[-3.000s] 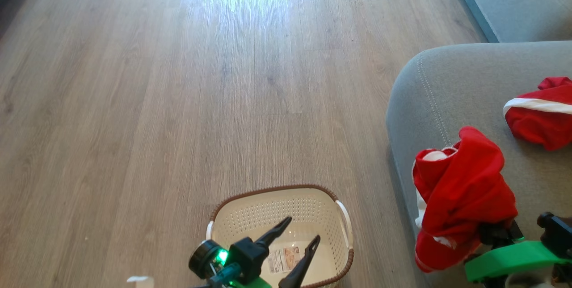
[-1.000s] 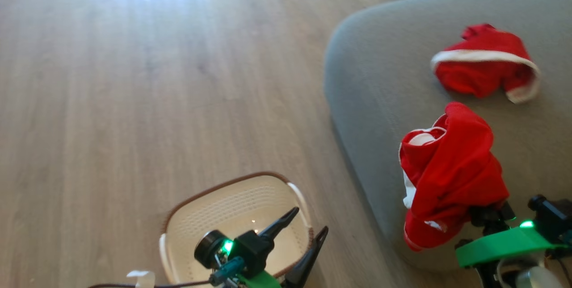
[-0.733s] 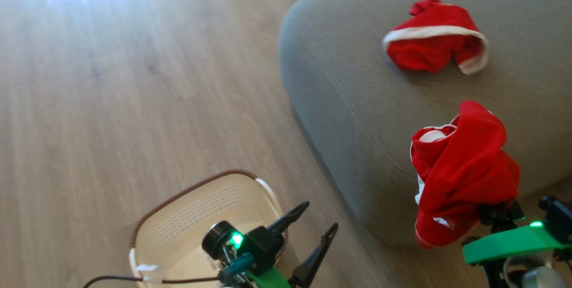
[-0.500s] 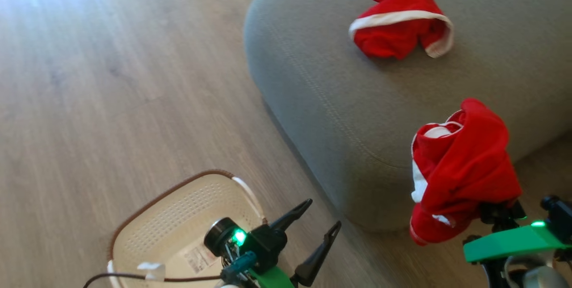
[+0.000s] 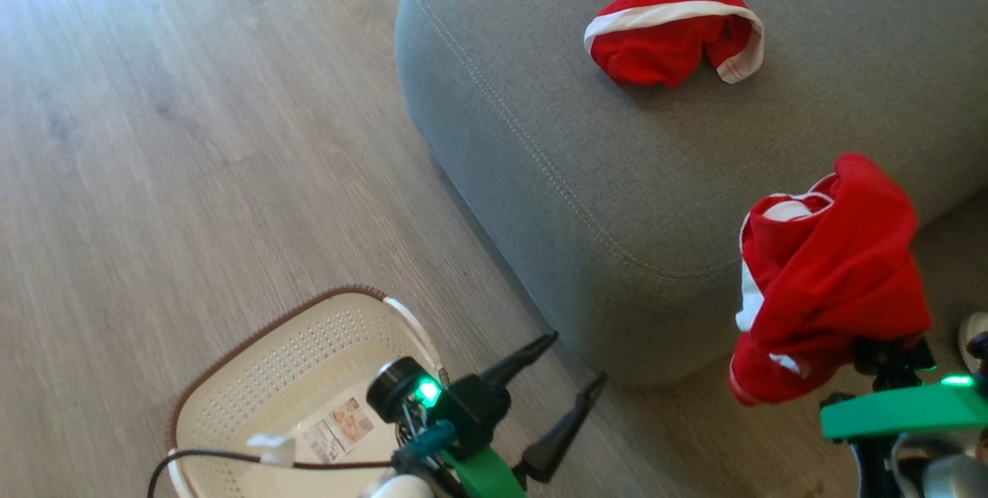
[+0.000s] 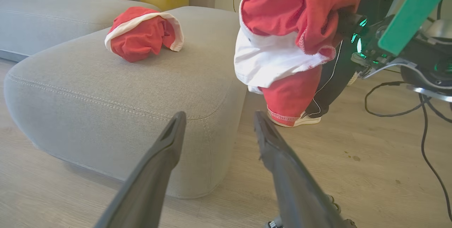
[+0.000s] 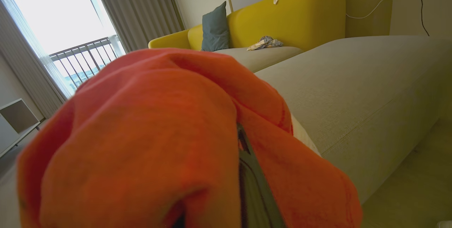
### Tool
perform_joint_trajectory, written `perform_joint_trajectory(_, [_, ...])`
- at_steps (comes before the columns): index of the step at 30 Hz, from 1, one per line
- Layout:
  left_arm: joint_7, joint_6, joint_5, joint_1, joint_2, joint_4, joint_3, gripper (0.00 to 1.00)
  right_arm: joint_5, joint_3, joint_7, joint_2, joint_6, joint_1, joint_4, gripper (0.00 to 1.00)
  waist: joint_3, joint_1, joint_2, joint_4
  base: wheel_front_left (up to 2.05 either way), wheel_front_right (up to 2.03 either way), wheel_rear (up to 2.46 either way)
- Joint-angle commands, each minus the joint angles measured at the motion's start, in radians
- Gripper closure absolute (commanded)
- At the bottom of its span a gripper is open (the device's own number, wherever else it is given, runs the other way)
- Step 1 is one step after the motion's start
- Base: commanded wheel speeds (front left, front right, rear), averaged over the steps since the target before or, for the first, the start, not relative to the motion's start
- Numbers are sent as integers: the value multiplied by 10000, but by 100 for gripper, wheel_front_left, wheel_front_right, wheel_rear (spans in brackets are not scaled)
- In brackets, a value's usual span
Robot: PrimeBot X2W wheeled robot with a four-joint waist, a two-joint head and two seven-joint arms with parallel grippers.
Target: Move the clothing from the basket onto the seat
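– Where are the clothes?

– One red garment (image 5: 668, 19) with a white band along its edge lies crumpled on the grey seat (image 5: 617, 174), on the far part. The other red garment (image 5: 834, 282) hangs in the air beside the near right edge of the seat and does not rest on it.

– What holds it up?

– The right gripper (image 7: 249, 189). The cloth is bunched over its fingers. In the right wrist view one dark finger shows in a fold, and the rest is covered.

– And the left gripper (image 5: 576, 359)?

– Its two dark fingers are spread wide. It is above the wooden floor (image 5: 193, 135), between the basket (image 5: 231, 359) and the near corner of the seat.

– Where is the basket?

– On the floor at the near left, apart from the seat. It is cream-white with small holes in the sides and a brown rim.

– Can you read any writing?

– There is a white label (image 5: 340, 425) on the bottom of the basket, with an orange picture and some print. The print is too small to read.
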Motion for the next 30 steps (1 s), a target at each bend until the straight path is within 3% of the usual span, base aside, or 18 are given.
perform_joint_trajectory(1, [-51,-9,-9,-315,-28,-367,425,0,91,169,-138,-231,0,-514,-438,100,46,0,0,-32,0,0,0])
perform_joint_trajectory(7, [-51,-7,419,-554,-15,-401,853,0,483,-193,-138,-497,0,-1687,-482,100,833,0,0,161,0,0,0])
perform_joint_trajectory(16, [-51,-8,716,-1611,594,-773,914,0,816,-354,-138,-1242,0,-4614,-215,100,2544,0,0,679,0,0,0])
perform_joint_trajectory(22, [-51,-9,711,-2223,1072,-934,628,0,1042,-348,-138,-2004,0,-6876,856,100,3524,0,0,1040,0,0,0])
perform_joint_trajectory(26, [-51,-9,678,-2648,1356,-983,371,0,1325,-384,-131,-2756,0,-8825,2166,100,4137,0,0,1407,0,0,0])
perform_joint_trajectory(30, [-51,-9,638,-2890,1454,-1043,255,0,1643,-628,-20,-3083,0,-10206,3437,100,4486,0,0,1712,0,0,0])
